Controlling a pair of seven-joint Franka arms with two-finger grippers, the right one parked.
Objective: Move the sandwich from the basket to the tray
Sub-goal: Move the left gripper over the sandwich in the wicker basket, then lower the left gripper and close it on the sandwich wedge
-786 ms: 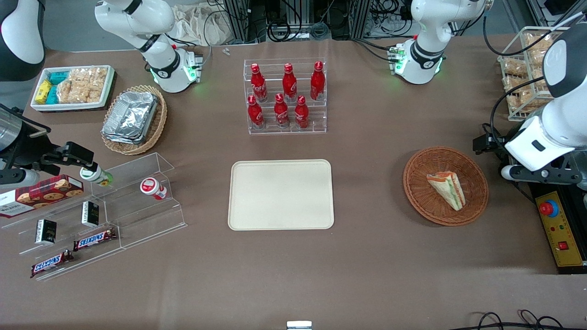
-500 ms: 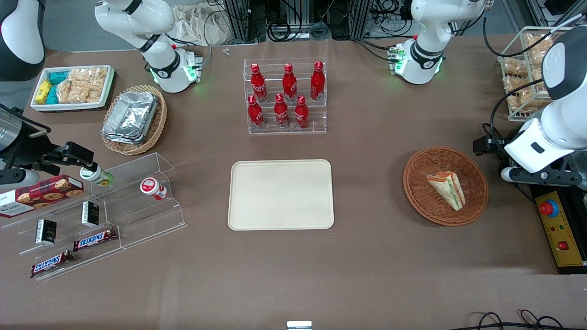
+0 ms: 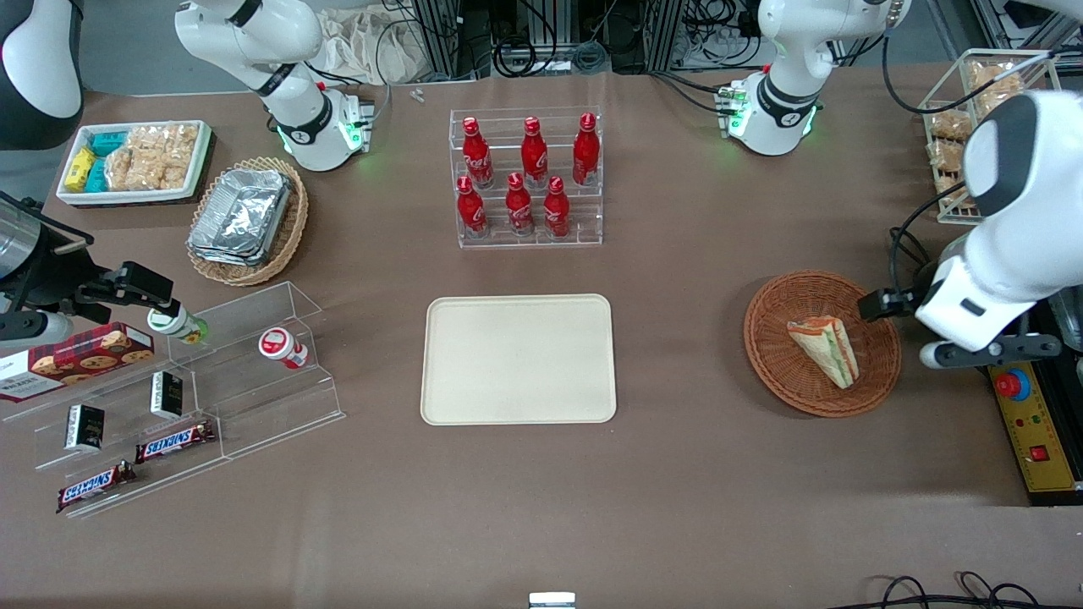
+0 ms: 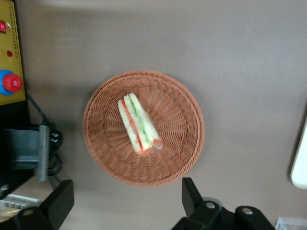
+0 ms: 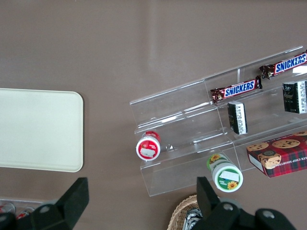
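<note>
The sandwich (image 3: 825,348), a wrapped wedge with green and orange-red layers, lies in the round reddish-brown wicker basket (image 3: 787,372). The cream tray (image 3: 519,359) sits bare mid-table, well toward the parked arm's end from the basket. My left gripper (image 3: 988,348) hangs above the table beside the basket, on the working arm's side, open and empty. The left wrist view shows the sandwich (image 4: 138,125) in the basket (image 4: 180,120), the gripper (image 4: 125,203) with fingers (image 4: 192,196) spread wide just off the basket's rim, and an edge of the tray (image 4: 300,163).
A yellow control box with a red button (image 3: 1034,423) lies close beside the gripper. A wire rack of snacks (image 3: 964,127) stands farther from the camera. A bottle rack (image 3: 526,178), a tan basket of foil trays (image 3: 245,218), and clear snack shelves (image 3: 195,389) lie toward the parked arm's end.
My left arm has swung toward the basket, bringing the gripper closer to its rim. The sandwich, basket and tray have not moved.
</note>
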